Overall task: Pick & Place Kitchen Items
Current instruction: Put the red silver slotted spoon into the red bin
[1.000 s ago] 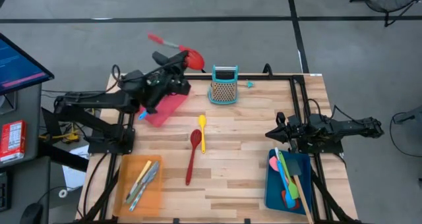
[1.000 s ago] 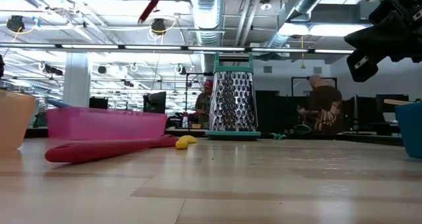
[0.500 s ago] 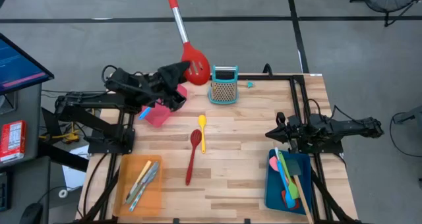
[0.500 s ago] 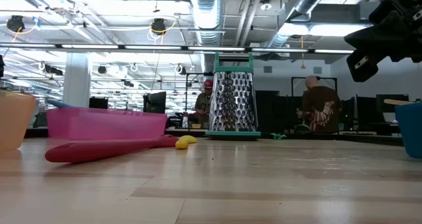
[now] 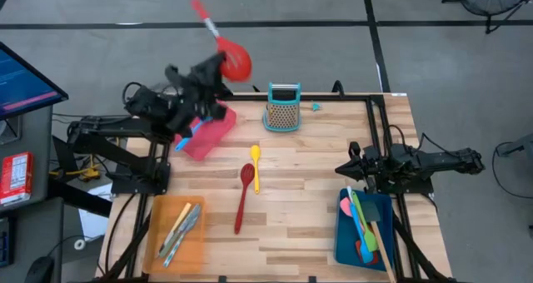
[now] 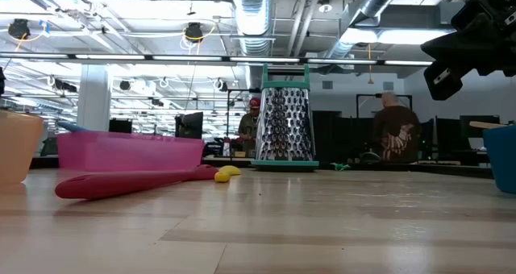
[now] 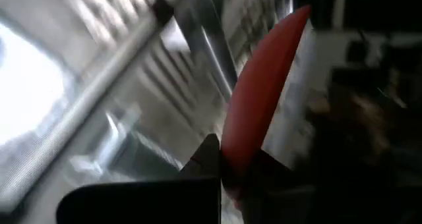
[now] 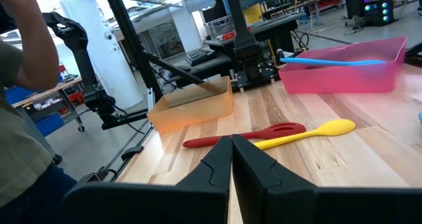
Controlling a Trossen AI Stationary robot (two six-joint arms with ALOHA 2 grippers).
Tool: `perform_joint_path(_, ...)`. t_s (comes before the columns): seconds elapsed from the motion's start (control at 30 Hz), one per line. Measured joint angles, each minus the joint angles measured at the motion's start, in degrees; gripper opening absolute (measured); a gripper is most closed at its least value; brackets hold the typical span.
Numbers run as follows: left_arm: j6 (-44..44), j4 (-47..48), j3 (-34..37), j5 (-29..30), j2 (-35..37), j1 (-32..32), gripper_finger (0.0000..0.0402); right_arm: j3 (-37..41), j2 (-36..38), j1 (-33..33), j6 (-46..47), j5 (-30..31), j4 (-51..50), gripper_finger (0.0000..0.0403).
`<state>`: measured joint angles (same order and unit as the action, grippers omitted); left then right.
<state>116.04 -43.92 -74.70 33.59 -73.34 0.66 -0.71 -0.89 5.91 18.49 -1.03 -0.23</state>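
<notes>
My left gripper (image 5: 218, 65) is raised above the table's far left corner, over the pink tray (image 5: 212, 135), and is shut on a red spoon (image 5: 234, 60) whose handle (image 5: 202, 10) points up and away. The spoon's red bowl (image 7: 264, 99) stands between my left fingers (image 7: 210, 159). A blue utensil (image 5: 181, 143) lies in the pink tray. A red slotted spoon (image 5: 242, 198) and a yellow spoon (image 5: 255, 166) lie flat on the table's middle. My right gripper (image 5: 343, 170) waits shut at the right, above the blue tray (image 5: 346, 233). My left gripper pinches the red spoon at its bowl end (image 7: 232, 165) between the two fingers. The fingers slant upward, from the table's left. The spoon is lifted clear of the table and tray, and its handle sticks up beyond the fingers.
A teal box grater (image 5: 282, 108) stands at the far edge, right of the pink tray. An orange tray (image 5: 156, 248) with cutlery sits near left. The blue tray holds several spatulas (image 5: 363, 225). People stand in the room behind the table (image 6: 393, 133).
My left gripper has risen and tipped its fingers upward, turning at the wrist while staying shut on the red spoon. The spoon has swung with it: its handle went from slanting left to pointing up and away, and it has left the low view.
</notes>
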Motion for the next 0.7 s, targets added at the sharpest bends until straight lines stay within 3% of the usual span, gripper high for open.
perform_joint_path(0.13,-13.8,1.0,0.0,17.7,1.1,-1.9,0.0001,0.0,0.0,0.0,0.0,0.0,0.0,0.001)
perform_joint_path(0.33,-36.9,8.2,0.0,32.5,4.9,-3.6,0.0001,0.0,0.0,0.0,0.0,0.0,0.0,0.001)
perform_joint_path(0.47,-47.1,14.1,0.0,44.3,7.2,-3.7,0.0002,0.0,-0.1,0.0,0.0,0.0,0.0,0.001)
perform_joint_path(0.7,-57.2,15.4,0.6,46.8,10.1,-0.8,0.0003,0.0,-0.2,0.0,0.0,0.0,0.0,0.001)
